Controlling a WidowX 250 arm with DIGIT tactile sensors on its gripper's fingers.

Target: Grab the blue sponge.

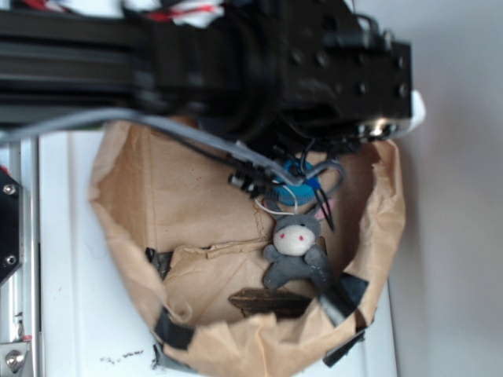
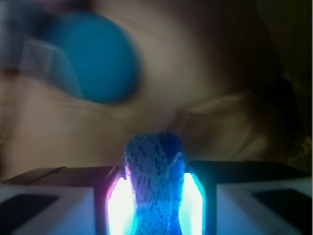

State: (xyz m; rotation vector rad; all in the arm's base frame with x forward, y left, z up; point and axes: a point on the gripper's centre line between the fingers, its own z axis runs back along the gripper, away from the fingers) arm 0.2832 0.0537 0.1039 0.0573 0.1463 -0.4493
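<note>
A crumpled brown paper bag (image 1: 157,196) lay open on the white counter (image 1: 71,298), with a grey plush toy (image 1: 295,253) near its lower edge. The gripper (image 2: 155,196) was closed tight on the blue sponge (image 2: 154,181), squeezed between its fingers beside a blurred turquoise ball (image 2: 95,56).

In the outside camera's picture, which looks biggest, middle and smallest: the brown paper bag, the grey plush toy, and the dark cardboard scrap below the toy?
1. Brown paper bag: by far the largest; it holds the others.
2. Grey plush toy: middle.
3. Dark cardboard scrap: smallest, though about as wide as the toy, so these two are close.
</note>
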